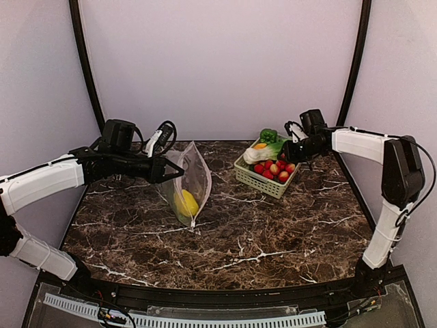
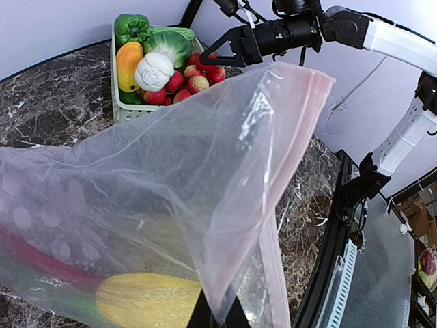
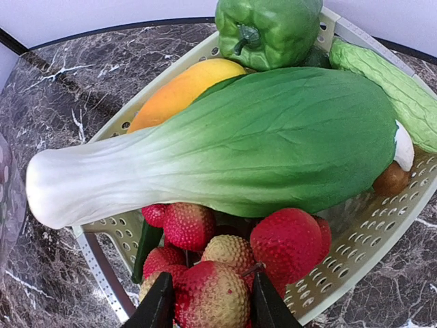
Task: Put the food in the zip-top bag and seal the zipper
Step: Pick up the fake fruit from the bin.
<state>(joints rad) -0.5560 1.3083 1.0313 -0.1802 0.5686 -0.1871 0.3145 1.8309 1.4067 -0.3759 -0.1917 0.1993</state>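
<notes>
Left gripper (image 1: pixel 164 171) clamped on bag (image 1: pixel 194 174) mouth, far left, corn (image 1: pixel 186 203) inside | right gripper (image 3: pixel 213 304) closed on red cluster (image 3: pixel 287 239) in basket (image 3: pixel 382 225), far right | cluster likely light, hard, bumpy; pinch across one berry.

top view high from behind, wrist views close, all share basket (image 1: pixel 263 181)

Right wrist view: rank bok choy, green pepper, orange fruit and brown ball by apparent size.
1. bok choy: by far the largest.
2. green pepper and orange fruit: look about alike, and both are partly cut off or hidden, so I have not ranked them.
3. brown ball: smallest.
</notes>
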